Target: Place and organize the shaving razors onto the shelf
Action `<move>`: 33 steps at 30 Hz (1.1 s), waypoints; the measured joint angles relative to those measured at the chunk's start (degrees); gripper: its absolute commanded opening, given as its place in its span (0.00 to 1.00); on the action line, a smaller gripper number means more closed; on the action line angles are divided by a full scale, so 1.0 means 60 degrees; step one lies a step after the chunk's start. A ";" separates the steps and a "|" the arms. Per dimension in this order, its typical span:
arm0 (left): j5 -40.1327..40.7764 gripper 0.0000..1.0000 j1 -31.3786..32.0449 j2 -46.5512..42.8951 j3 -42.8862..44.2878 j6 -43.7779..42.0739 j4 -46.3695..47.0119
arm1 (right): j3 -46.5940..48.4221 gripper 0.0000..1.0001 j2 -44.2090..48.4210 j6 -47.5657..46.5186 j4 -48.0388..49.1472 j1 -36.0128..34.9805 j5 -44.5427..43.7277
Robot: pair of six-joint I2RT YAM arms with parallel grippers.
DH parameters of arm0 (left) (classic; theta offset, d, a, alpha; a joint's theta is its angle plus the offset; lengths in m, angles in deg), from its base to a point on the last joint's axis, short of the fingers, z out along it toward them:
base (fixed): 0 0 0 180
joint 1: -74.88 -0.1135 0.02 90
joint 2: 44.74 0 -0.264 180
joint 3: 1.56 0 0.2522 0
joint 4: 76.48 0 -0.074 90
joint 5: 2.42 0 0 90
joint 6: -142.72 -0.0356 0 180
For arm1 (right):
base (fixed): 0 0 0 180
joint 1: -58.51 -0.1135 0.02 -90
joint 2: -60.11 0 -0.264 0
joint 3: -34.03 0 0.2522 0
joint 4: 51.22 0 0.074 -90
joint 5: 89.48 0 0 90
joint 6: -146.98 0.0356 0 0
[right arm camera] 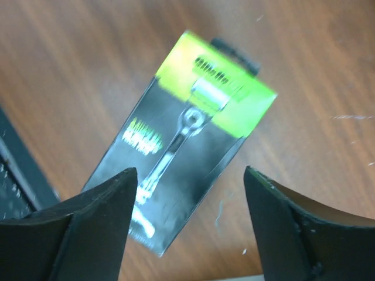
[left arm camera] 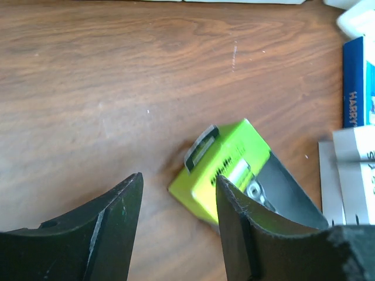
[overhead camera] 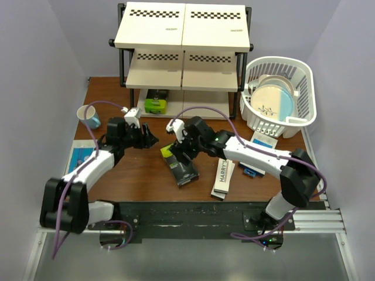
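Note:
A black razor box with a lime-green end (overhead camera: 181, 167) lies flat on the table; it also shows in the right wrist view (right arm camera: 187, 140) and in the left wrist view (left arm camera: 225, 167). My right gripper (overhead camera: 177, 152) hovers over it, open and empty (right arm camera: 190, 175). My left gripper (overhead camera: 152, 140) is open and empty (left arm camera: 179, 184), just left of the box's green end. A second black-and-green box (overhead camera: 155, 106) sits on the bottom tier of the shelf (overhead camera: 181, 35). A white HARRY'S box (overhead camera: 223, 178) lies right of centre. Blue-and-white boxes lie at right (overhead camera: 263, 141) and at far left (overhead camera: 79, 158).
A white plastic basket (overhead camera: 304, 88) holding a white-and-blue plate (overhead camera: 272, 102) stands at the back right. A light-blue cup (overhead camera: 89, 116) stands at the back left. A black rail (overhead camera: 193, 213) runs along the near table edge.

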 measured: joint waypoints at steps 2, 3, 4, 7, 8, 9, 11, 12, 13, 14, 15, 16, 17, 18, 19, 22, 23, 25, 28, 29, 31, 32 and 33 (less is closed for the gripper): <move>-0.0135 0.56 0.0000 0.0871 0.0270 0.0124 0.0375 | -0.0379 0.80 0.0168 -0.0044 -0.0018 -0.0109 0.0178; -0.0255 0.55 0.0000 0.1344 0.0401 0.0197 0.0608 | -0.0579 0.80 0.0189 -0.0080 -0.0084 -0.0200 0.0237; -0.0372 0.54 0.0000 0.1770 0.0470 0.0288 0.0867 | -0.0743 0.79 0.0189 -0.0146 -0.0189 -0.0284 0.0364; -0.0754 0.52 0.0000 0.2696 0.0503 0.0586 0.1424 | -0.1005 0.69 0.0189 -0.0466 -0.0714 -0.0539 0.0812; -0.0885 0.52 0.0000 0.2951 0.0532 0.0648 0.1512 | -0.1024 0.66 0.0189 -0.0579 -0.0863 -0.0608 0.0965; -0.1016 0.51 0.0000 0.3187 0.0583 0.0685 0.1570 | -0.1027 0.65 0.0189 -0.0685 -0.0991 -0.0670 0.1093; -0.1253 0.49 0.0000 0.3464 0.0630 0.0688 0.1625 | -0.1093 0.62 0.0189 -0.0831 -0.1126 -0.0765 0.1242; -0.1366 0.49 0.0000 0.3483 0.0630 0.0688 0.1610 | -0.1133 0.60 0.0182 -0.0892 -0.1202 -0.0787 0.1293; -0.1512 0.48 0.0000 0.3479 0.0627 0.0681 0.1617 | -0.1180 0.59 0.0160 -0.0976 -0.1257 -0.0798 0.1290; -0.1639 0.48 0.0000 0.3453 0.0612 0.0681 0.1668 | -0.1235 0.56 0.0142 -0.1064 -0.1246 -0.0798 0.1253; -0.1778 0.48 0.0000 0.3395 0.0561 0.0681 0.1727 | -0.1279 0.55 0.0102 -0.1177 -0.1202 -0.0794 0.1166; -0.1891 0.49 0.0000 0.3286 0.0426 0.0681 0.1818 | -0.1275 0.54 0.0062 -0.1359 -0.1162 -0.0798 0.1096; -0.1974 0.50 0.0004 0.3147 0.0259 0.0678 0.1887 | -0.1260 0.52 -0.0004 -0.1545 -0.1140 -0.0783 0.1042; -0.2047 0.51 0.0015 0.2889 -0.0025 0.0681 0.1920 | -0.1169 0.52 -0.0164 -0.1734 -0.1166 -0.0761 0.1002; -0.2098 0.52 0.0036 0.2557 -0.0408 0.0685 0.2025 | -0.0936 0.51 -0.0397 -0.1876 -0.1268 -0.0725 0.0973; -0.2127 0.54 0.0226 0.1687 -0.1268 0.0703 0.2069 | 0.0288 0.51 -0.1384 -0.2095 -0.1599 -0.0401 0.1027; -0.2116 0.54 0.0379 0.1268 -0.1661 0.0707 0.2138 | 0.0780 0.51 -0.1814 -0.2138 -0.1537 -0.0197 0.1031; -0.2106 0.55 0.0678 0.0878 -0.2033 0.0707 0.2251 | 0.1774 0.53 -0.2612 -0.2306 -0.1384 0.0233 0.0976; -0.2106 0.53 0.1064 0.0098 -0.2692 0.0776 0.2361 | 0.2958 0.53 -0.3544 -0.2605 -0.1129 0.0772 0.0667; -0.2102 0.53 0.1140 -0.0193 -0.2863 0.0838 0.2346 | 0.3300 0.53 -0.3803 -0.2732 -0.1089 0.0918 0.0535; -0.1909 0.54 0.1118 -0.0929 -0.3045 0.0900 0.2160 | 0.3770 0.53 -0.4131 -0.2841 -0.1264 0.1118 0.0641; -0.1767 0.54 0.1038 -0.1366 -0.3067 0.0929 0.2098 | 0.3836 0.53 -0.4160 -0.2925 -0.1286 0.1122 0.0586; -0.1639 0.54 0.0925 -0.1800 -0.3067 0.0947 0.2058 | 0.3840 0.53 -0.4164 -0.2991 -0.1271 0.1111 0.0543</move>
